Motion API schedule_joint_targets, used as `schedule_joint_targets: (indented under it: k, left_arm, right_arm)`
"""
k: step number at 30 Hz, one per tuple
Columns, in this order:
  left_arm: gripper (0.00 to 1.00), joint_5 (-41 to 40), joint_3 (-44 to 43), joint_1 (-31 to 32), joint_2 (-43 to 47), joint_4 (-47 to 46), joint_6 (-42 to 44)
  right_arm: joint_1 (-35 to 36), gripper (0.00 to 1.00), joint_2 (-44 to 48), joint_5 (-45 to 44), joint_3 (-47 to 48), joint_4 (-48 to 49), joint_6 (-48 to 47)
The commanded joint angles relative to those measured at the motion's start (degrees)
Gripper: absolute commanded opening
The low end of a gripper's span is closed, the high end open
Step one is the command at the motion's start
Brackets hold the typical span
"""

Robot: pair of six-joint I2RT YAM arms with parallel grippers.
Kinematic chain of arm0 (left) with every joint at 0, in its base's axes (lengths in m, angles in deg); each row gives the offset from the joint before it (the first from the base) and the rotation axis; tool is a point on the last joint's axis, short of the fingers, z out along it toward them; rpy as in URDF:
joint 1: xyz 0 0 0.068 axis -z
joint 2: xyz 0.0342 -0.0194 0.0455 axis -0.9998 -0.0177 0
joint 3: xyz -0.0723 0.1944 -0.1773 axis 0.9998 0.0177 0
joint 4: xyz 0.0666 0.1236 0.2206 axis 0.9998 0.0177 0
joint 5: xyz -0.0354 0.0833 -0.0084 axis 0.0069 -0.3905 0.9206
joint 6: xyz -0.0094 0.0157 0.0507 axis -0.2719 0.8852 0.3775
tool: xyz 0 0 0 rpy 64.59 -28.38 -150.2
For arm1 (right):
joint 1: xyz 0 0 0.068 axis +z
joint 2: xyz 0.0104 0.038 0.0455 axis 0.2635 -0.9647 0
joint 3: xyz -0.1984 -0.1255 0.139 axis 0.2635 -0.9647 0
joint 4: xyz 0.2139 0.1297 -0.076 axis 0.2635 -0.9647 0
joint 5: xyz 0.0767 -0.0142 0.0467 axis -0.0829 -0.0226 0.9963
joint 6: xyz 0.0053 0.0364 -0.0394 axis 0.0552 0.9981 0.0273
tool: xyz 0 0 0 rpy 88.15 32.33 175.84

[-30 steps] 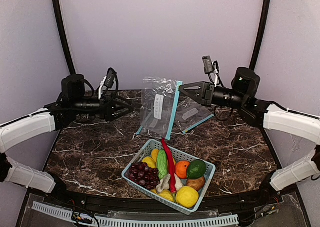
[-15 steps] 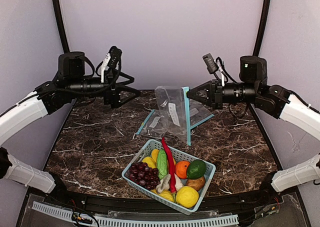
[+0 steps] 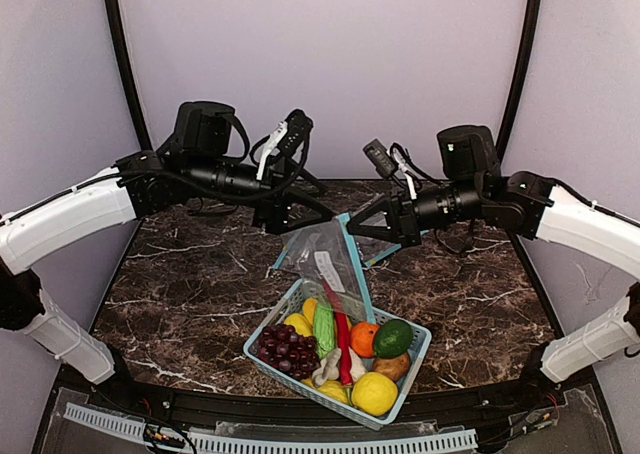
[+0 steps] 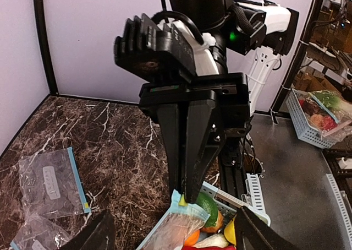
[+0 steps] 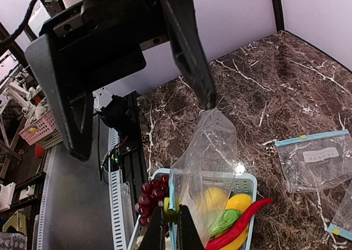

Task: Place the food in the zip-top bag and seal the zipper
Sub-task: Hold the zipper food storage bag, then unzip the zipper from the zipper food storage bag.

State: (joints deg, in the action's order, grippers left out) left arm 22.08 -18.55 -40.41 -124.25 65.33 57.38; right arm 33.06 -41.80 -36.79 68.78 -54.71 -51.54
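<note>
Hanging in the air over the basket: one small clear zip-top bag [image 3: 322, 259] with a white label, clamped at the top corner of its light blue zipper strip [image 3: 358, 274] by the right end effector [image 4: 185, 192], whose fingers were pressed together on the plastic.

Left end effector [image 3: 300, 217]: fingers spread wide apart, holding nothing. One fingertip stood at the bag's upper corner opposite the grip. Contact could not be confirmed, as the film was too thin to judge.

Light blue plastic basket [image 3: 415, 366], on the near part of the dark marble-patterned tabletop [image 3: 180, 304], directly below the bag. Contents:
- round orange [image 3: 364, 338], beside the dark green avocado [image 3: 393, 338]
- light green bumpy gourd [image 3: 324, 326], left of a long red chili [image 3: 340, 339]
- bunch of purple grapes [image 3: 282, 346], at the left end
- yellow lemon [image 3: 374, 392], at the near corner

The bag held none of the food.

Spare clear bags [image 4: 49, 184] with blue strips: two, flat on the tabletop farther back, well apart from the basket.
</note>
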Motion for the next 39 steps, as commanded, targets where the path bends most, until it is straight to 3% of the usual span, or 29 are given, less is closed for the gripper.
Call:
schedule_joint_targets:
  k: [1,5,13,18,21,26,39]
  left_arm:
    - [0.56,1.76,-0.64,0.71,-2.07,2.15,-0.57]
    - [0.34,2.82,-0.45,0.70,-3.25,2.77,-1.14]
    - [0.15,5.98,0.36,0.69,-4.31,2.48,-1.61]
    - [0.12,9.02,0.68,0.72,-4.59,1.80,-1.81]
    - [0.02,9.77,1.00,0.73,-4.30,1.58,-1.58]
    - [0.01,11.04,1.10,0.73,-4.35,1.42,-1.53]
    - [0.01,4.93,2.68,0.69,-1.53,-1.33,-3.64]
  right_arm:
    - [1.22,0.00,-1.73,-0.07,2.50,1.34,-0.90]
    - [1.83,0.00,-2.46,-0.01,2.66,1.56,-1.02]
    - [1.95,0.00,-3.74,-0.07,3.31,1.52,-1.09]
    - [1.94,0.00,-4.09,-1.35,3.41,1.50,-1.28]
    - [1.94,0.00,-3.86,-2.15,3.24,1.52,-1.38]
    - [1.91,0.00,-3.37,-2.59,2.86,1.69,-1.25]
    - [1.95,0.00,-3.68,-3.41,1.86,1.53,-1.60]
